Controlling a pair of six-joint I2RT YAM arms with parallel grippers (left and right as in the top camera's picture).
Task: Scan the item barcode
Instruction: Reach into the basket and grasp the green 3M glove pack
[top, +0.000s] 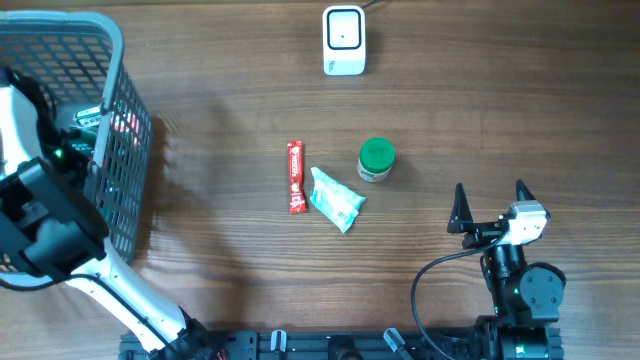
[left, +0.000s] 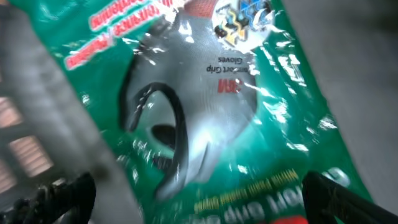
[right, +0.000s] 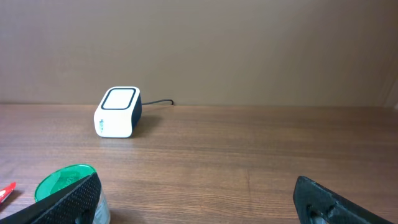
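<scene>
A green glove packet (left: 236, 106) with a clear window fills the left wrist view, blurred and very close. My left gripper (left: 199, 200) is open, its dark fingertips (left: 62, 198) wide apart on either side of the packet's lower part. In the overhead view this arm reaches down into the grey mesh basket (top: 112, 45), where the gripper can be seen. The white barcode scanner (top: 343, 40) stands at the far middle of the table, also seen as a small white scanner (right: 117, 112). My right gripper (top: 490, 206) rests open at the right with nothing between its fingers.
A red bar (top: 296, 176), a teal-and-white packet (top: 335, 200) and a green-lidded jar (top: 376, 160) lie mid-table. The jar (right: 62, 183) sits a short way from my right gripper's left finger. The basket's mesh wall (left: 25, 149) is close on the left gripper's left.
</scene>
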